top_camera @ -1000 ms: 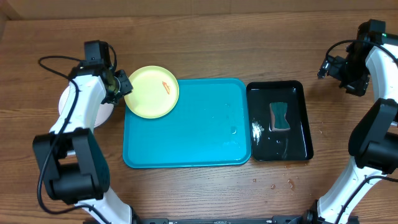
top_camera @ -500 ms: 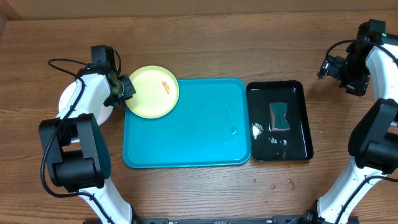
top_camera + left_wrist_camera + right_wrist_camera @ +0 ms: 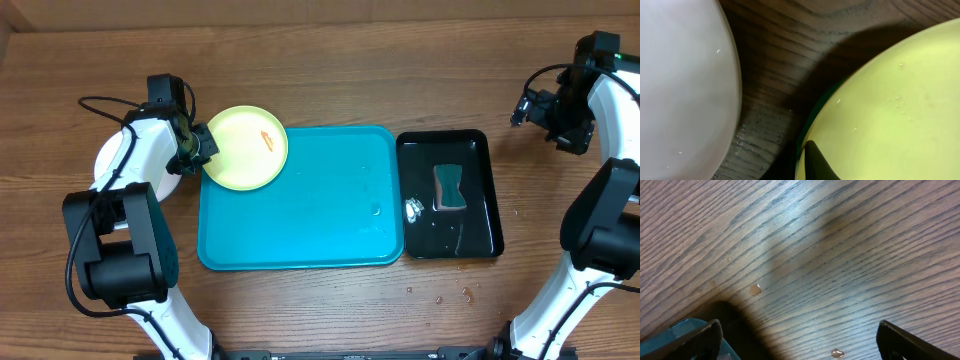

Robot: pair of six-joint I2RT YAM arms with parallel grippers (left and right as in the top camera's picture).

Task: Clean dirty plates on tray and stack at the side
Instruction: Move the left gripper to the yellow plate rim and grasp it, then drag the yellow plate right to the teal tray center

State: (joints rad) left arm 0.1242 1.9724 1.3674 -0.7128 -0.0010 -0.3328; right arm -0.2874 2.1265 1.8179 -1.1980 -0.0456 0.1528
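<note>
We see the yellow-green plate (image 3: 250, 150) sitting partly on the top-left corner of the cyan tray (image 3: 300, 220), its far part overhanging the table (image 3: 330, 70). The orange smear (image 3: 268, 138) is on it, so we judge it not cleaned yet. The left gripper (image 3: 203, 147) is at the plate's left rim, likely because the thin rim is the only part two fingers can pinch. In the wrist view one finger (image 3: 814, 162) lies on the rim's upper face and the other is just outside the rim, but we cannot tell if it is clamped or just touching. The white plate (image 3: 680, 85) lies on the table just left of the yellow-green one, not touching it, under the left arm. We guess that is the stacking side. No third plate is visible. The right gripper (image 3: 528, 105) hangs over bare table far right, fingers spread wide, holding nothing, probably parked to stay clear. The sponge (image 3: 449, 187) lies in the wet black tray (image 3: 480, 150) right beside the cyan tray, handy for the right arm to wipe with
</note>
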